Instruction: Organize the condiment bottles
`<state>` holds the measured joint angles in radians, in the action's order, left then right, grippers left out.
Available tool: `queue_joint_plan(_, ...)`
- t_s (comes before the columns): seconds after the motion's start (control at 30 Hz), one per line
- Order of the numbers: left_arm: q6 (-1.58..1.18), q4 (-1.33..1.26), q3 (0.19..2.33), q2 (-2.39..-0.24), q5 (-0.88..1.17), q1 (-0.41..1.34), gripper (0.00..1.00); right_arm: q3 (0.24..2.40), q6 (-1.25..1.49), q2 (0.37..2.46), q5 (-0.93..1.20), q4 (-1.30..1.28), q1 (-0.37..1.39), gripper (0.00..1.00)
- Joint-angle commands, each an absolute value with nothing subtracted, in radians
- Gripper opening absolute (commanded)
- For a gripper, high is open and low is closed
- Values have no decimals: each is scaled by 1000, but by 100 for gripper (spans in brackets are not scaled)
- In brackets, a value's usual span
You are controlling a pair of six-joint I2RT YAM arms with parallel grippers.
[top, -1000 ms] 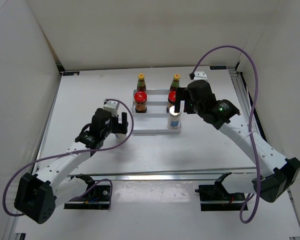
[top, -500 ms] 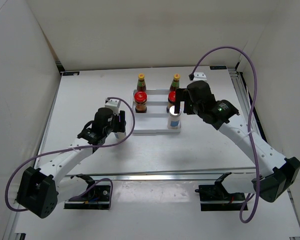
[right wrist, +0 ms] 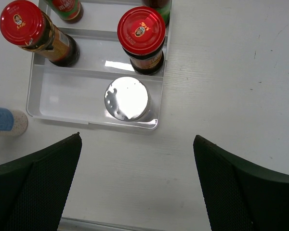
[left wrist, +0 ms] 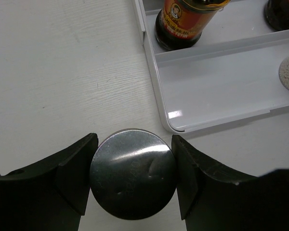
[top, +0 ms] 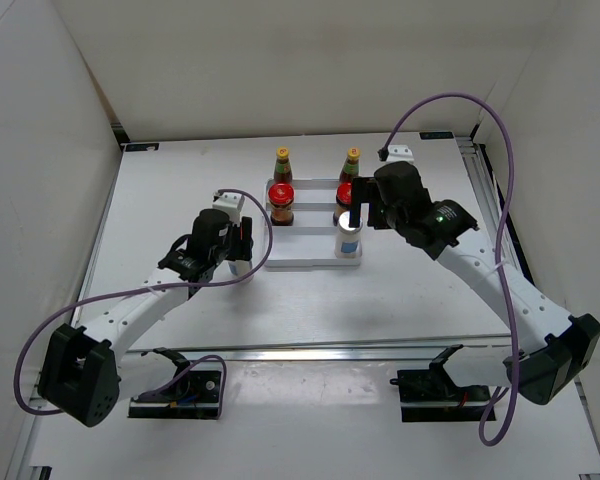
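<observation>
1. Five of the six bottles are seen on the white tray [right wrist: 62, 120]: yellow-capped bottles [top: 283, 158] on the back step, red-lidded jars [right wrist: 141, 29] on the middle step, and the placed shaker [right wrist: 127, 98] at front right.
2. The loose shaker [left wrist: 133, 180] is found upright off the tray, just beside its front-left corner.
3. The left gripper [left wrist: 134, 144] is clamped on it, with both fingers pressed to its sides.
4. The right gripper [right wrist: 136, 139] is held spread wide and empty above the placed shaker.
5. The loose shaker is judged light, rigid and smooth-walled. The slick metal top is best avoided and hold taken on the labelled body. Present grip height is well above the table top.
</observation>
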<state>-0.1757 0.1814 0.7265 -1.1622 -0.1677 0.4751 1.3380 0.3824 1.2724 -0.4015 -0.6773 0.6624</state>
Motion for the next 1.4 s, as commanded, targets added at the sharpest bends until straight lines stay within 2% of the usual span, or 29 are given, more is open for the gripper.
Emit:
queue_joint_plan(0.0,-170,224,744,-1157,-161,476,57,1330,370,1264,-411,-647,660,100)
queue_joint_plan(0.1,-170,213,744,-1138,-161,476,43,1330,370,1264,-411,-647,660,100)
queue_joint_plan(0.2,-170,213,744,-1128,-189,476,35,1330,370,1255,-411,-647,660,100)
queue_joint_plan(0.23,-170,213,744,-1115,-189,476,28,1330,370,1255,-411,-647,660,100)
queue_joint_plan(0.33,-161,213,744,-1085,-244,476,15,1330,370,1246,-411,-656,660,100)
queue_joint_plan(0.4,-175,225,753,-1071,-255,476,11,1330,370,1246,-411,-667,660,100)
queue_joint_plan(0.8,-207,281,952,-1041,-235,506,11,1330,360,1218,-420,-676,660,100)
queue_joint_plan(1.03,-218,207,1083,-1186,-190,561,11,1330,360,1200,-440,-695,660,100)
queue_joint_plan(1.37,-132,88,1123,-1433,-173,635,11,1299,351,1124,-472,-736,650,100)
